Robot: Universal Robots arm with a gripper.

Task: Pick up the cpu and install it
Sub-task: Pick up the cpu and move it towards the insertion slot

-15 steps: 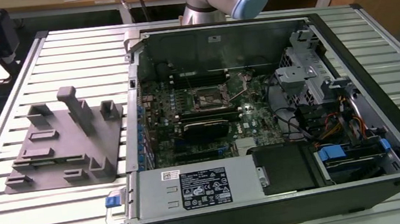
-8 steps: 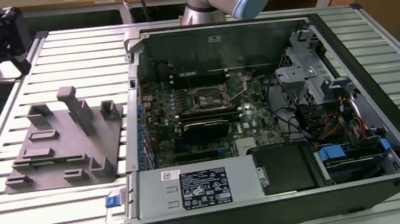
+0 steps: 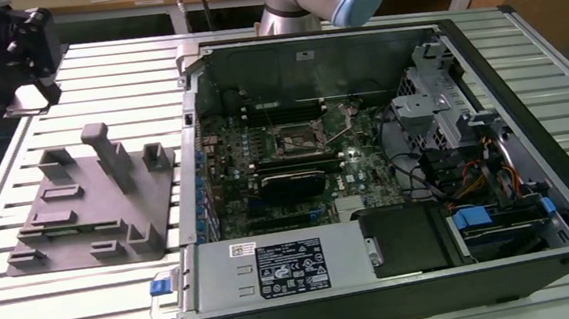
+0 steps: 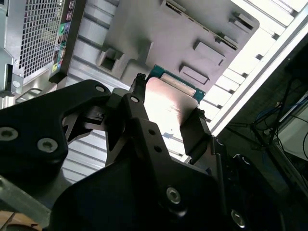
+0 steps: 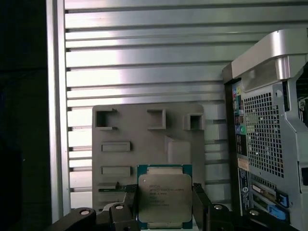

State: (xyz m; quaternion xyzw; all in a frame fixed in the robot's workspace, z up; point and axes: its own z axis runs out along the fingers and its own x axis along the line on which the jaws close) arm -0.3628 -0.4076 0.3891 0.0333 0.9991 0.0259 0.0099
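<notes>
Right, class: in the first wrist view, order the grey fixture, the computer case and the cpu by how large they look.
1. grey fixture and computer case: look alike, and the case is cut off at the edge, so unranked.
2. cpu: smallest, though nearest the camera.

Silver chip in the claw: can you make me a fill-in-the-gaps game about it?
1. The small square silvery chip is held by the black ____.
2. Behind it in the first wrist view lies a flat ____ fixture with raised blocks.
3. The ribbed metal table carries that fixture and the open ____ case.
Missing words: claw; grey; computer.
</notes>
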